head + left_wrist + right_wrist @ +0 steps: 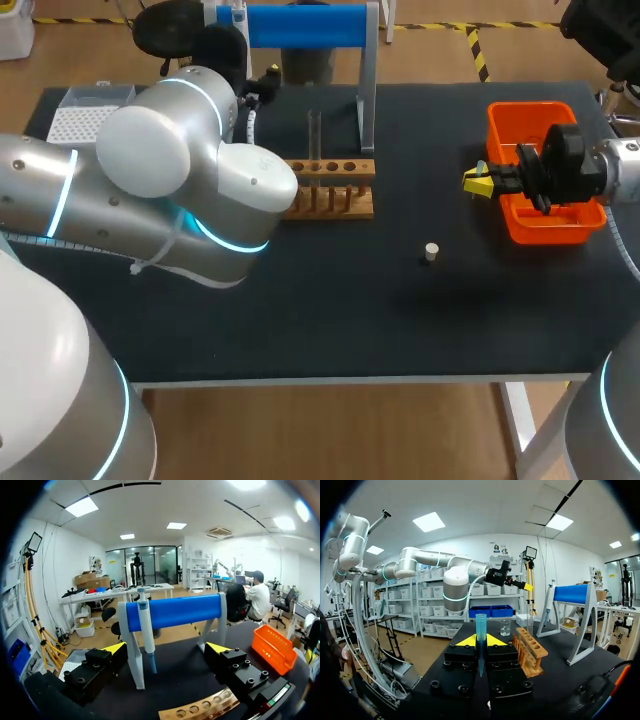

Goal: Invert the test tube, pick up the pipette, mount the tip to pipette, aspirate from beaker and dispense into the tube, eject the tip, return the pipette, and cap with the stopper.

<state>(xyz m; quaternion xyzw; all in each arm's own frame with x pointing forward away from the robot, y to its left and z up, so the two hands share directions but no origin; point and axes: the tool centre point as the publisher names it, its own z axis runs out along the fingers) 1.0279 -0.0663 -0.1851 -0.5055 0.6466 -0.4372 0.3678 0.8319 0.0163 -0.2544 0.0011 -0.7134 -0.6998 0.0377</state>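
White tip box (85, 118) is sitting far to the left of the wooden rack (335, 190), behind my left arm (160, 140). That arm's jaws are gaping wide and holding nothing, their yellow fingertips (115, 648) pointing at the pipette (145, 630), which is hanging ahead of them on the blue-barred stand (175, 611) just behind the rack. The step in hand looks to be picking up the pipette. To do it well I would be centring the jaws on its body below the bar, closing squarely so it is not twisting, then lifting it off the bar before drawing back clear of the stand's post. A test tube (314, 135) is standing upright in the rack. The stopper (431, 251) is lying on the table (300, 320) in front and to the right of the rack. Further right of the rack, my right arm's (620, 170) jaws are clamping a blue tip (480, 630), hovering just off the left edge of the orange bin (530, 112).
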